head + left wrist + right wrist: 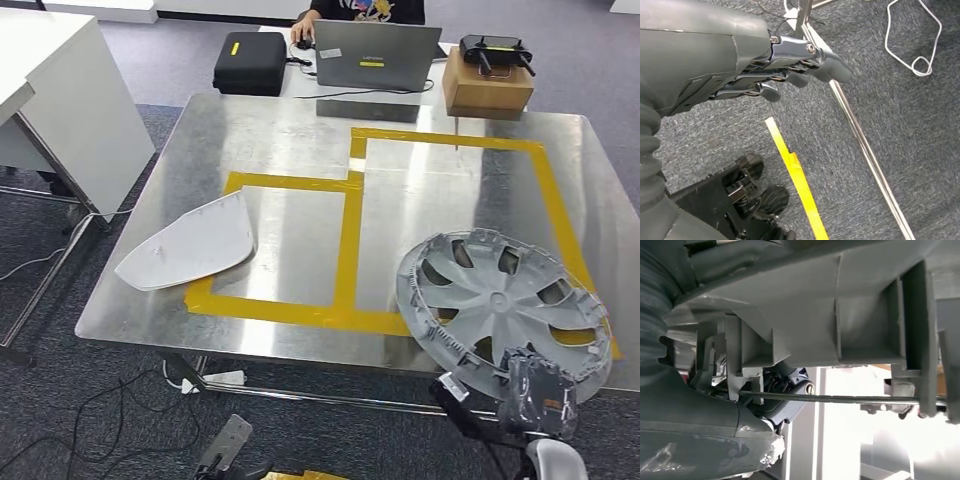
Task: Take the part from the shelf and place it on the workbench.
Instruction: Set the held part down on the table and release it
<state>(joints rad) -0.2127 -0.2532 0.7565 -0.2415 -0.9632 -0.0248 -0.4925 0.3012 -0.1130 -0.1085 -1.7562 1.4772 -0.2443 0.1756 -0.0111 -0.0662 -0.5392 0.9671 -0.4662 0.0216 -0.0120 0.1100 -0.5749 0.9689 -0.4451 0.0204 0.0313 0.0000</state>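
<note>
Silver wheel cover (502, 305) sits at 4 o'clock on the steel table (302, 140), overhanging the near edge onto yellow tape (349, 240). Right hand (537, 392) grips its near rim, fingers (789, 385) curled under the ribs. White panel (192, 243) at 8 o'clock. Left hand (791, 65) hangs over carpet, fingers (828, 65) straight, together, holding nothing.

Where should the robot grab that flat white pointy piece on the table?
Probably at the edge of the white panel that stops just short of the table's near-left edge, coming from the robot's left. It lies flat, with no overhang to give fingers room underneath.
</note>
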